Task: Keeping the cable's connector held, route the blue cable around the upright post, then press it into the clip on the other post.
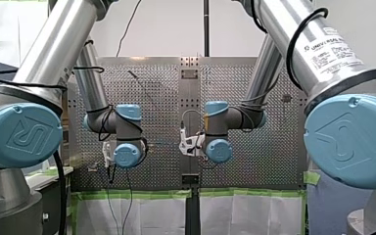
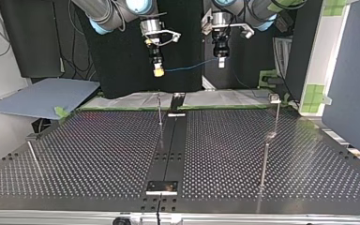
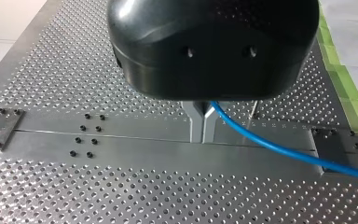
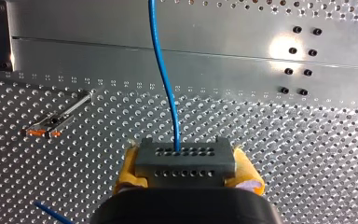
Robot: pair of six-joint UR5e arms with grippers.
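Observation:
My right gripper [image 4: 186, 164] is shut on the dark grey connector [image 4: 185, 158], its yellow pads on both sides of it. The blue cable [image 4: 164, 79] leaves the connector and runs ahead over the perforated table. In the top view it hangs in a shallow arc [image 2: 190, 66] between my right gripper [image 2: 158, 71] and my left gripper [image 2: 221, 62], both high above the table. My left gripper [image 3: 202, 135] has its metal fingers shut on the blue cable [image 3: 279, 148], which trails off to one side. A thin upright post [image 2: 160, 110] stands below them.
More posts stand on the table: one with a clip-like top [image 2: 275, 99] at the top view's far right, one in front of it [image 2: 264, 159], and a leaning one [image 2: 33, 157] at the left. A post with orange tips [image 4: 55, 122] shows under my right gripper. A dark rail [image 2: 168, 150] runs down the table's middle.

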